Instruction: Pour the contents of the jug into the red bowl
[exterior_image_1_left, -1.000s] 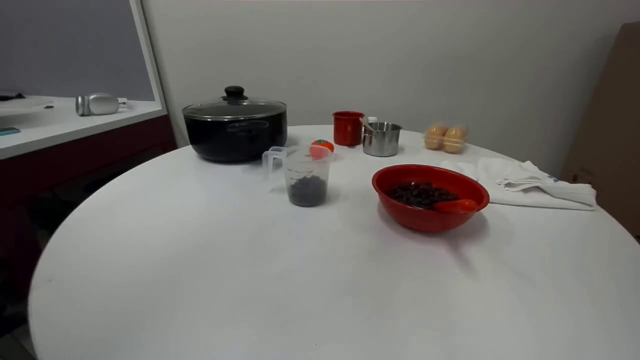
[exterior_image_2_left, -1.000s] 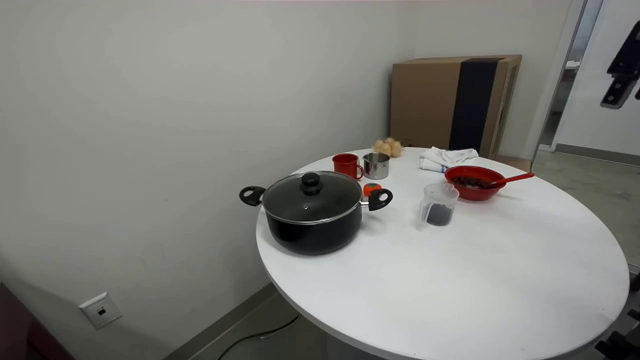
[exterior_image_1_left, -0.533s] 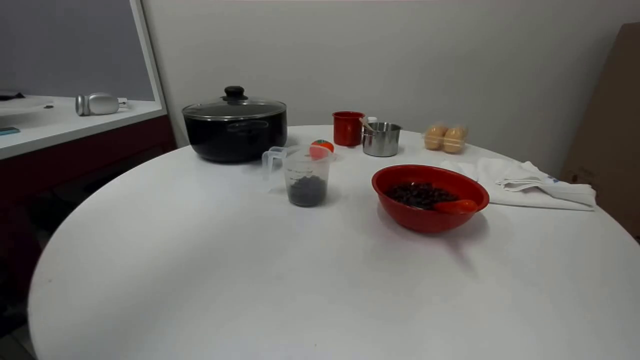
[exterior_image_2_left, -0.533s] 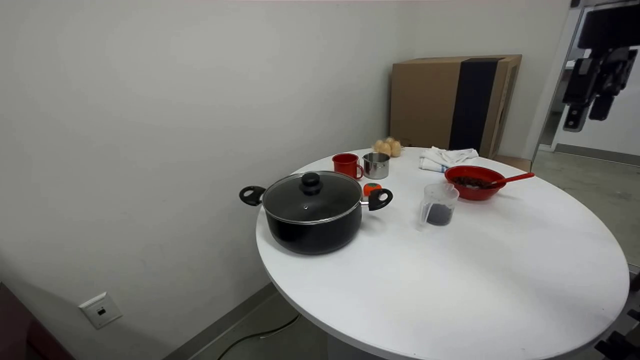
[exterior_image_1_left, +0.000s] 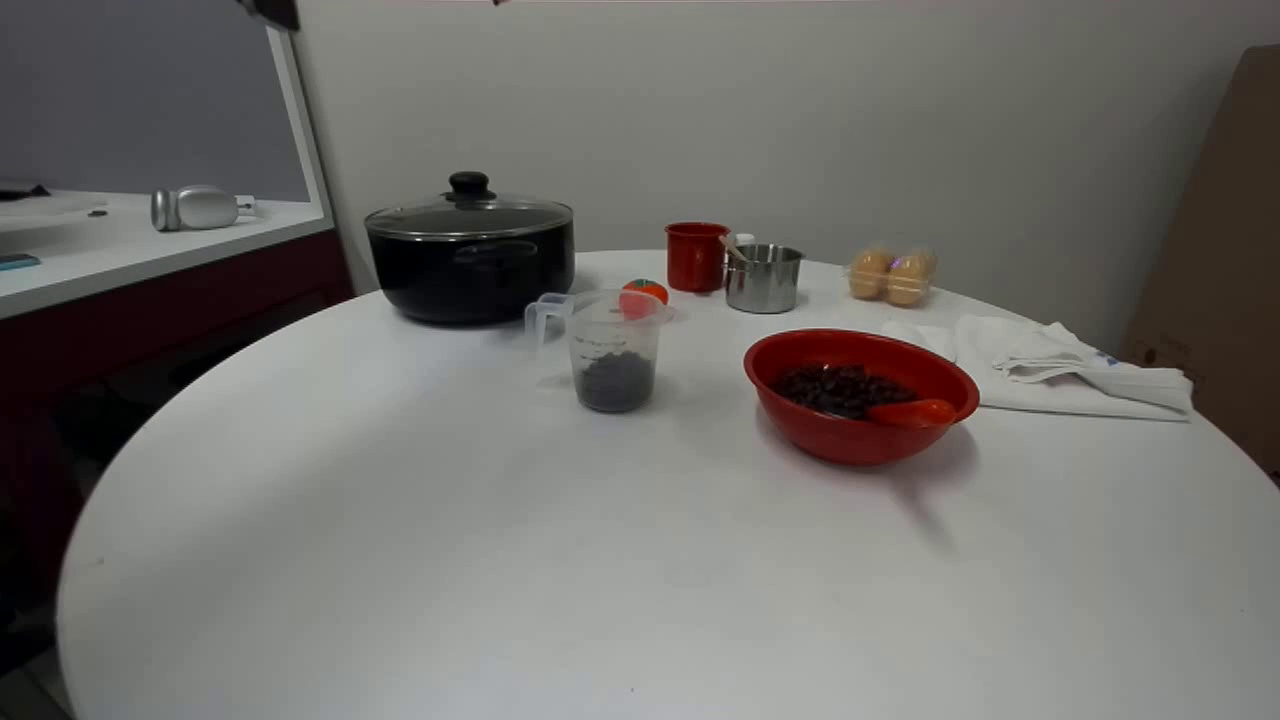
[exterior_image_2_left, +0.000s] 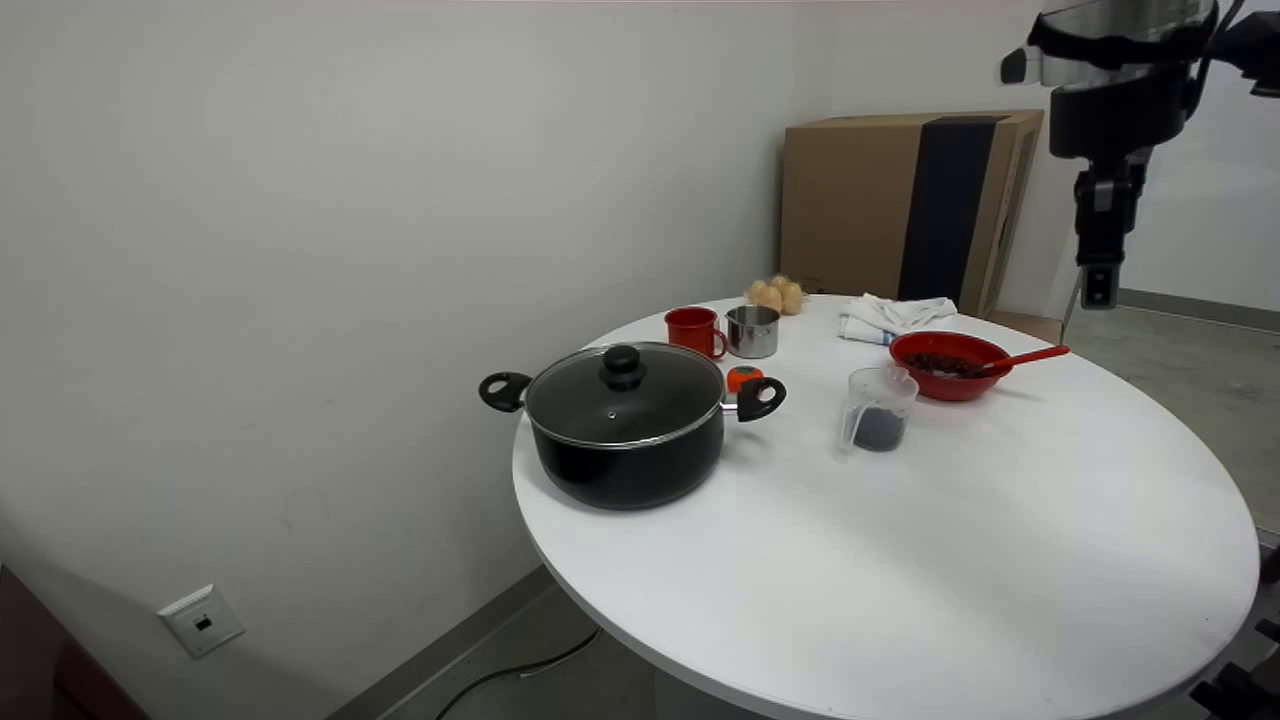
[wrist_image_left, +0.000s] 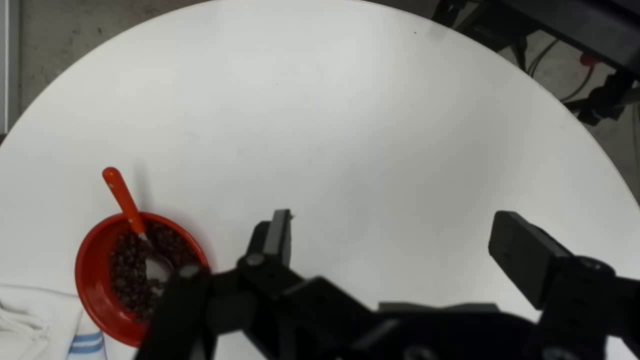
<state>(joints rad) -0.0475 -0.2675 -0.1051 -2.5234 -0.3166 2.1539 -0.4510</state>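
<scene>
The clear plastic jug (exterior_image_1_left: 640, 340) stands upright on the white table, with a heap of dark bits (exterior_image_1_left: 615, 382) at its bottom; the jug also shows in an exterior view (exterior_image_2_left: 862, 390). Its handle points away from the bowl. The red bowl (exterior_image_1_left: 860, 440) stands beside it, also in an exterior view (exterior_image_2_left: 950, 388) and the wrist view (wrist_image_left: 90, 280). The bowl holds dark bits and a red-handled spoon (wrist_image_left: 120, 192). My gripper (wrist_image_left: 392, 215) is open and empty, pointing down, high above the table; it also shows in an exterior view (exterior_image_2_left: 1099, 288). The jug is out of the wrist view.
A black lidded pot (exterior_image_1_left: 455, 275) stands behind the jug. A red cup (exterior_image_1_left: 692, 262), a metal cup (exterior_image_1_left: 766, 285) and a tomato-like item (exterior_image_1_left: 648, 287) are near it. Eggs (exterior_image_1_left: 890, 277) in clear packaging and a white cloth (exterior_image_1_left: 1080, 385) lie behind the bowl.
My gripper has come in from the right edge in an exterior view, moving left and down over the table. Dark tips now show at the other exterior view's top edge. The jug and bowl have not moved.
</scene>
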